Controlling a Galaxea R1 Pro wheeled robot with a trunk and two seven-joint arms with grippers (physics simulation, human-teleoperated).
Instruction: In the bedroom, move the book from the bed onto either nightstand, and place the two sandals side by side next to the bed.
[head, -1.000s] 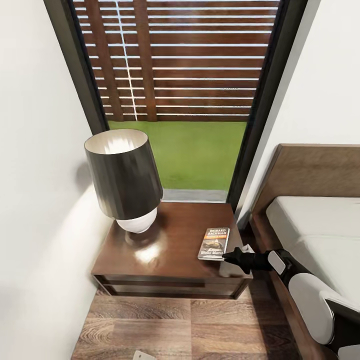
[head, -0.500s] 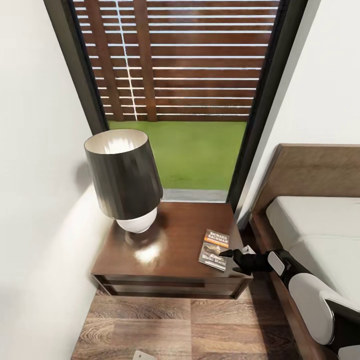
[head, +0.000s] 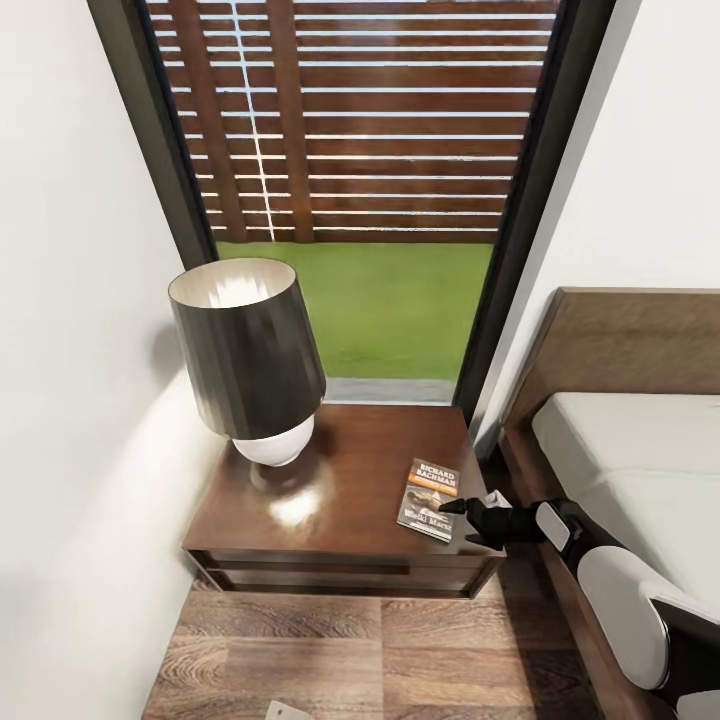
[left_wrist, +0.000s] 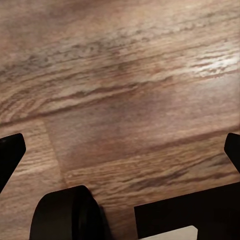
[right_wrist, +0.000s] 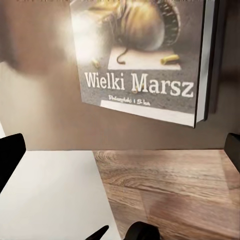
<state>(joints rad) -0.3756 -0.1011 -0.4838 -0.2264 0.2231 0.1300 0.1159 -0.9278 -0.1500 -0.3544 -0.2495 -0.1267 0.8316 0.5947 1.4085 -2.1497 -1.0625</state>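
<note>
Book (head: 428, 498) is lying flat on the nightstand (head: 330, 480), near its right front corner, cover up, with white author lettering, an orange band and a greyish picture. In my right wrist view the book (right_wrist: 142, 55) is showing the title "Wielki Marsz". I am holding my right gripper (head: 452, 515) just beside the book's near right edge, its dark fingertips spread wide open and gripping nothing; whether one tip is touching the cover I cannot tell. A lamp (head: 248, 355) with a dark shade and a white base is standing on the far left part of the nightstand. The bed (head: 640, 470) is sitting to the right, beside the nightstand. My left gripper (left_wrist: 120, 150) is hanging over the wood-plank floor (left_wrist: 125, 90), fingers wide apart and empty.
</note>
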